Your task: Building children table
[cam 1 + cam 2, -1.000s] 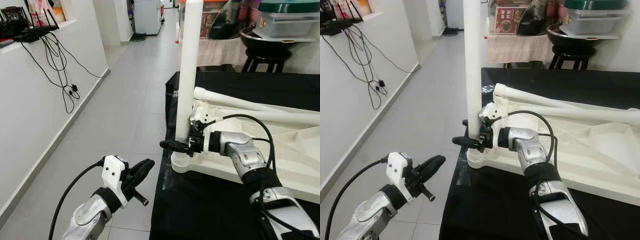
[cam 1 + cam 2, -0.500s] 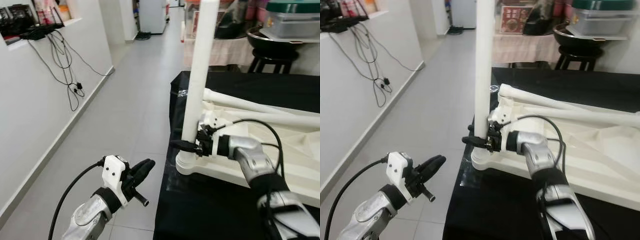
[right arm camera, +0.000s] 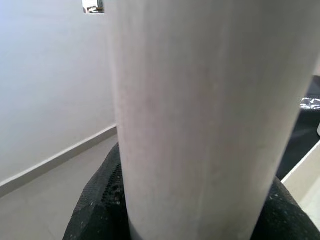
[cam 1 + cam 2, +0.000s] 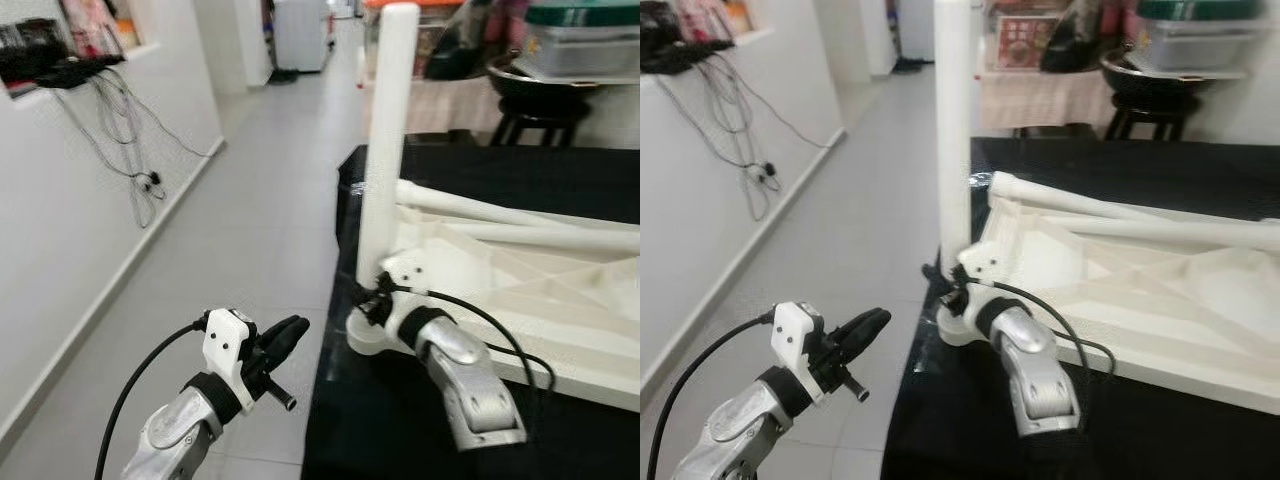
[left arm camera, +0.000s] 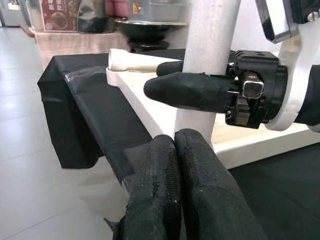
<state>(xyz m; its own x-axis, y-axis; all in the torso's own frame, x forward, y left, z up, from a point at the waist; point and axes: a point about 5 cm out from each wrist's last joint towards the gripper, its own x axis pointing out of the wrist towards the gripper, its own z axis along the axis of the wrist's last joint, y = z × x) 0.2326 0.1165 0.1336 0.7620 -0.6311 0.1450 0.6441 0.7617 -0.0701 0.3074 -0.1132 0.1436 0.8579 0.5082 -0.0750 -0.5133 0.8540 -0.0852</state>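
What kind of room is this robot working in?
Probably a lived-in home, a hallway or dining area: grey tiled floor, a wall ledge with trailing cables, and a covered side table with storage boxes beside a black stool.

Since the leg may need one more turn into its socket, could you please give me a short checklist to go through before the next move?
1. Right tool around the upright leg, a finger on each side: ok.
2. Leg standing upright in the corner socket of the upturned tabletop: ok.
3. Leg fully seated in the socket: cannot tell; the joint is hidden behind the tool.
4. Left tool off the work, over the floor, fingers together: ok.
5. Two more legs lying on the tabletop, away from the right arm: ok.
6. Tabletop resting on the black-covered table, corner near its edge: ok, but watch it.
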